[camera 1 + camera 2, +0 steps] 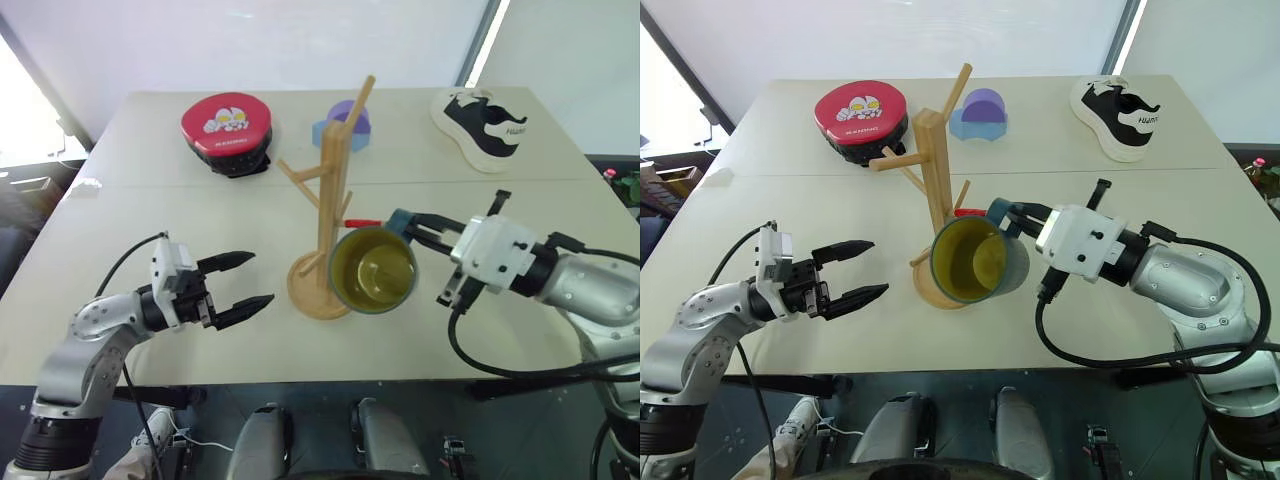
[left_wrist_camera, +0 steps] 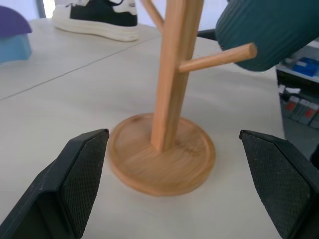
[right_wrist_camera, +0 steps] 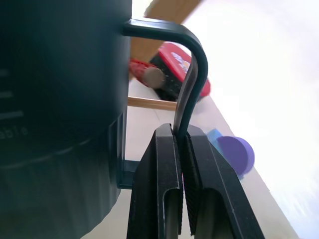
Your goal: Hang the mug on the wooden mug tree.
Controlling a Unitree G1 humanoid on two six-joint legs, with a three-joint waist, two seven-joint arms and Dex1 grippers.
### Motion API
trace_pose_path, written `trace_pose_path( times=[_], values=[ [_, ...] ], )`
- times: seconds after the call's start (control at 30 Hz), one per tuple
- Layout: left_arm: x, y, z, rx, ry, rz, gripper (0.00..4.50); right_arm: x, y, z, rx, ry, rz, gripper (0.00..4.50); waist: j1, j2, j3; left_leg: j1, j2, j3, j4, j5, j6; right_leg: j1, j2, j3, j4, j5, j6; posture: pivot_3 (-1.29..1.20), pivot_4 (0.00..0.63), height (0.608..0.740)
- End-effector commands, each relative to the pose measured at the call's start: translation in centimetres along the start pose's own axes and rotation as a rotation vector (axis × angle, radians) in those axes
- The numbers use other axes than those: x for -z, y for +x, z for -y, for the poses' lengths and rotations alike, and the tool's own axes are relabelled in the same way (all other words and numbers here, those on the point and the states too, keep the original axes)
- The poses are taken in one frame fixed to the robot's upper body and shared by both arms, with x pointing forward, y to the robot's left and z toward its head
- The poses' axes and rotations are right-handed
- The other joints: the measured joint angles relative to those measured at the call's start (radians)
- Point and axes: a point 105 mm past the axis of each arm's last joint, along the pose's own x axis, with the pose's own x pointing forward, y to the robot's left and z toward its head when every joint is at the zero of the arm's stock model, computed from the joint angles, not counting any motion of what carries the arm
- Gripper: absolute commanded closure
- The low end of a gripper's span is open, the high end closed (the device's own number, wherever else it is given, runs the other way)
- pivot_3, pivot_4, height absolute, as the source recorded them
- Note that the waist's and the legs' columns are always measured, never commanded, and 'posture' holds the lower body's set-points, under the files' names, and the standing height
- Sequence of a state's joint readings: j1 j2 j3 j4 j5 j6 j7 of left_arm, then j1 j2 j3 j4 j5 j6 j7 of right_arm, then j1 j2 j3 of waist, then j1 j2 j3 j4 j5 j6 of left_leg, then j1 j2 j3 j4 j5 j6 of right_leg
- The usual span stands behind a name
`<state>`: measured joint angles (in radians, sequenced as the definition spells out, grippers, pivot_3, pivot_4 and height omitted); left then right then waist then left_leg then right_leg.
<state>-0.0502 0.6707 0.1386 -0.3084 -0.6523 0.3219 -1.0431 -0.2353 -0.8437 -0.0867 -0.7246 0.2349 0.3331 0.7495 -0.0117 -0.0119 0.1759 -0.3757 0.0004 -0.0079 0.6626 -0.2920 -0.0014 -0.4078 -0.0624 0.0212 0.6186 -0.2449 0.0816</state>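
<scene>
The teal-blue mug [image 1: 373, 270] hangs in the air, tipped on its side so its yellow-olive inside faces me. It is just in front and right of the wooden mug tree [image 1: 330, 190], close to the red-tipped peg [image 1: 356, 222]. My right gripper [image 1: 405, 226] is shut on the mug's loop handle [image 3: 192, 55], and its black fingers [image 3: 162, 164] pinch the thin bar. My left gripper [image 1: 258, 278] is open and holds nothing. It is low over the table, left of the tree's round base [image 2: 164, 164], and points at it.
At the back of the table [image 1: 150, 330] lie a red round case with a cartoon figure [image 1: 228, 128], a blue and purple block [image 1: 348, 125] behind the tree, and a black-and-white shoe [image 1: 485, 122] at the far right.
</scene>
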Motion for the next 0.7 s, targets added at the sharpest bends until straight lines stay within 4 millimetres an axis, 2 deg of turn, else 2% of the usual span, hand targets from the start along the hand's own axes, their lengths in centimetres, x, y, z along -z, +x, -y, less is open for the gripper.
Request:
trace_pose_path(
  times=[0.03, 0.3, 0.67, 0.7],
  values=[
    [-1.6, -0.3, 0.4, 0.02, 0.033, 0.029, 0.0, -1.2, 0.2, 0.0, -0.027, -0.033, 0.031, 4.46, 0.001, 0.0, 0.0, 0.0, 0.0, 0.0, 0.0, 0.0, 0.0, 0.0, 0.0, 0.0, 0.0, 0.0, 0.0, 0.0, 0.15, 0.735],
    [-2.7, -0.5, 1.1, 0.032, 0.036, 0.042, 0.0, -0.9, 1.1, 0.7, -0.028, -0.022, 0.032, 4.46, 0.0, 0.0, 0.0, 0.0, 0.0, 0.0, 0.0, 0.0, 0.0, 0.0, 0.0, 0.0, 0.0, 0.0, 0.0, 0.0, 0.15, 0.735],
    [-4.1, -0.5, 1.9, 0.016, 0.047, 0.077, 0.0, 0.7, 2.8, 0.7, -0.075, -0.02, 0.007, 4.46, 0.001, 0.0, 0.0, 0.0, 0.0, 0.0, 0.0, 0.0, 0.0, 0.0, 0.0, 0.0, 0.0, 0.0, 0.0, 0.0, 0.15, 0.735],
    [-4.2, -0.5, 1.9, 0.015, 0.047, 0.079, 0.0, 0.7, 2.8, 0.8, -0.072, -0.02, 0.006, 4.16, 0.002, 0.0, 0.0, 0.0, 0.0, 0.0, 0.0, 0.0, 0.0, 0.0, 0.0, 0.0, 0.0, 0.0, 0.0, 0.0, 0.15, 0.735]
  ],
)
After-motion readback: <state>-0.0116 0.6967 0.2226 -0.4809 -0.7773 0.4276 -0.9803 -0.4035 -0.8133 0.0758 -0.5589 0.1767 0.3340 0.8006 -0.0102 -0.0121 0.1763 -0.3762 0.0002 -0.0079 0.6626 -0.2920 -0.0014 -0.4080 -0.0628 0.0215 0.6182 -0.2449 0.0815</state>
